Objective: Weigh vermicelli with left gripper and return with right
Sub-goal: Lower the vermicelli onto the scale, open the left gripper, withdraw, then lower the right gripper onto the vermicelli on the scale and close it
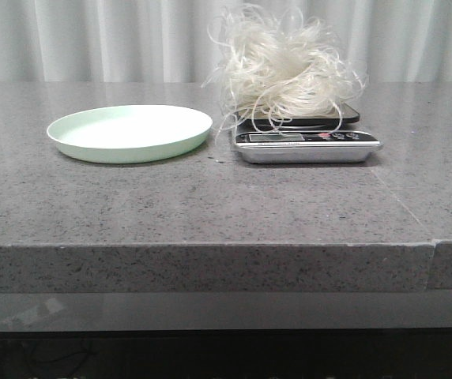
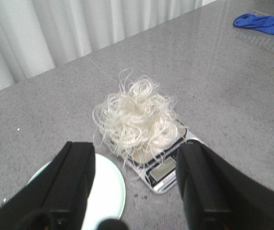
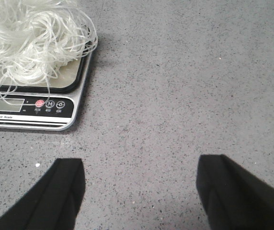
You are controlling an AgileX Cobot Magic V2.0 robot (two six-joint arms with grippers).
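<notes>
The vermicelli [image 1: 283, 65], a fluffy nest of thin white strands, rests on the silver kitchen scale [image 1: 306, 145] at the middle right of the table. It also shows in the left wrist view [image 2: 137, 117] and the right wrist view [image 3: 29, 36]. The pale green plate [image 1: 129, 132] lies empty to the left of the scale. My left gripper [image 2: 137, 158] is open and empty, above and short of the plate [image 2: 106, 191] and the scale [image 2: 168, 173]. My right gripper [image 3: 141, 170] is open and empty over bare table, to the right of the scale [image 3: 29, 110]. Neither gripper shows in the front view.
The grey speckled stone table [image 1: 210, 205] has its front edge close to the camera. White curtains [image 1: 92, 39] hang behind it. A blue cloth [image 2: 266, 23] lies far off on the table in the left wrist view.
</notes>
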